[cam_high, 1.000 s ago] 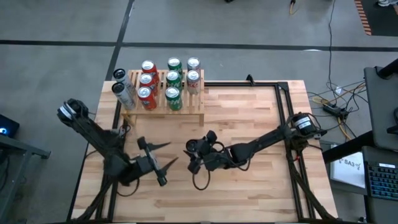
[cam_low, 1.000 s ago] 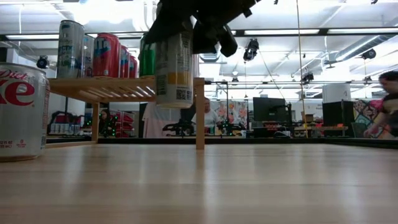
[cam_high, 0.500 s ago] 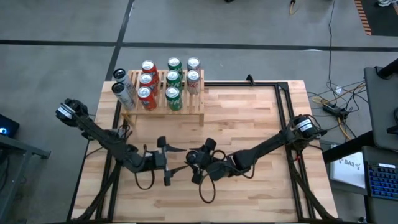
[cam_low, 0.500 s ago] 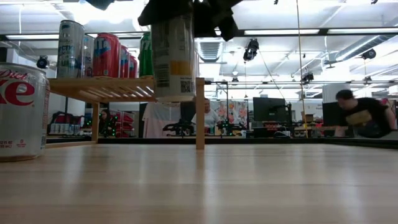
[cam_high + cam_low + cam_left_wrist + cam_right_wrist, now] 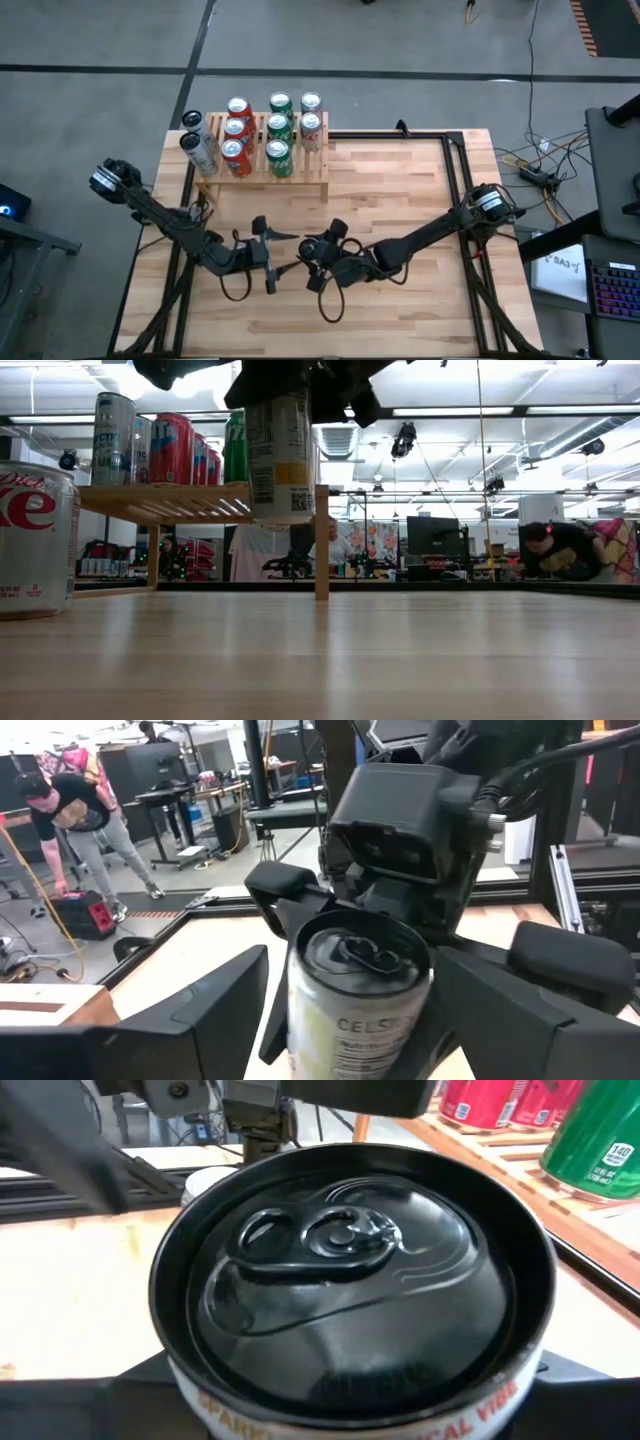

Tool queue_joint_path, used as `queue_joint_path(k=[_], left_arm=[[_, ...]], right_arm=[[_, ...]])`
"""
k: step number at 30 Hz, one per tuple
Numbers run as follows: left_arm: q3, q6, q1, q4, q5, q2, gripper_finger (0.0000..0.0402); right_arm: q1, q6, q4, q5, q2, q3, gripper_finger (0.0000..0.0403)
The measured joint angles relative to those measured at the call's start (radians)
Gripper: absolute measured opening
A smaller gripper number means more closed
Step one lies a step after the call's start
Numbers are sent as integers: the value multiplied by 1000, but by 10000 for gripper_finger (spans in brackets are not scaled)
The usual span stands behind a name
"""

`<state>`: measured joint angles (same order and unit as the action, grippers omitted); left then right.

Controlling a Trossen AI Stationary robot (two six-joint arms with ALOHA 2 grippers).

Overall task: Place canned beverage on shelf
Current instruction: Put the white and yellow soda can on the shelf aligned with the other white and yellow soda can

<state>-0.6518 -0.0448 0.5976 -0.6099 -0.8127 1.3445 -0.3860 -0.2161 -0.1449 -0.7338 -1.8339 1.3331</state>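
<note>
high view: both arms meet mid-table, well short of the shelf with its red and green cans. left gripper sits just beside the right gripper.

low view: the celsius can hangs clear of the table, right gripper clamped on it from the side.

left wrist view: left fingers spread wide either side of the can, not touching.

right wrist view: can top fills the frame.

risk imo: if the right lets go before the left closes, it drops and tips, or the two grippers bump.
</note>
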Motion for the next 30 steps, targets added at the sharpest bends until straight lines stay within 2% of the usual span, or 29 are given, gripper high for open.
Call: queue_joint_path(k=[5,10,13,16,26,30], left_arm=[[-2,2,-5,3,-2,15,296],[-12,-2,-7,0,-114,29,333],[-12,-25,-9,-1,-74,41,344],[-13,-25,-14,-12,-30,68,347],[-56,-48,-24,-9,-16,144,347],[-57,-51,-25,-7,-19,144,334]], right_arm=[[0,0,0,-1,0,0,242],[3,-2,7,-16,0,0,242],[2,0,10,-4,0,0,242],[-2,5,13,4,0,-2,242],[-4,16,24,7,0,-4,242],[-5,27,24,2,0,-6,242]])
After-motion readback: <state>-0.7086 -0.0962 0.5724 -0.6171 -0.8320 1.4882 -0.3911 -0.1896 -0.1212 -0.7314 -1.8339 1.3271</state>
